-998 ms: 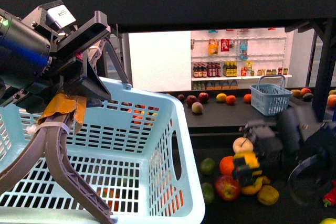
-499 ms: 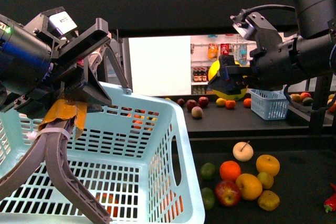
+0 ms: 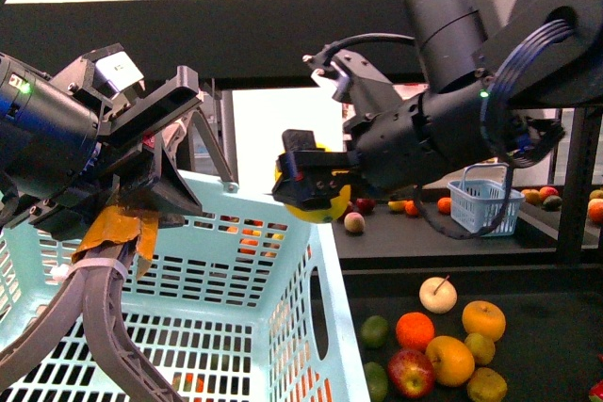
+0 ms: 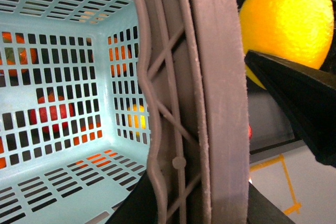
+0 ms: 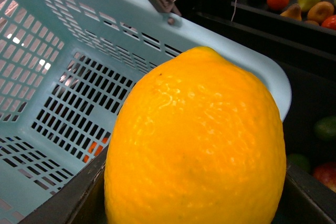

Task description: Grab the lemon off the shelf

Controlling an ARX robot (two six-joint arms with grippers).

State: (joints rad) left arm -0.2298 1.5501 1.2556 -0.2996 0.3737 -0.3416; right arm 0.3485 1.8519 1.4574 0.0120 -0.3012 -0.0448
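The shelf point(image 3: 264, 30) no longer carries the lemon. A second ago the right arm was down among the loose fruit on the lower tier. Half a second ago it was raised, with the fruit already in its grip. Now it has swung across toward the left arm. The pick itself looks done, and what seems to remain is a release into a container.

The large pale-blue basket point(image 3: 320, 289) lies directly below and just ahead of the right end effector point(image 3: 306, 185), whose tips sit over the basket's near rim. The left end effector point(image 3: 155, 171) is pressed together on the basket handle point(image 3: 104, 280) and holds the basket up. I see nothing lying inside it. The red and orange patches in the left wrist view show through the slots, so they are most likely fruit outside the basket.

The small blue basket point(image 3: 480, 200) stands well behind the right end effector on a farther tier, and I cannot tell what it holds.

The lemon point(image 3: 316, 209) is pinched between the right end effector's dark fingers. It is off the shelf and in the air, and the right wrist view shows it close over the basket's corner.

Well below the right end effector, a pale stemmed fruit point(image 3: 437, 295), an orange point(image 3: 415, 329) and a red apple point(image 3: 411, 371) sit untouched on the lower tier.
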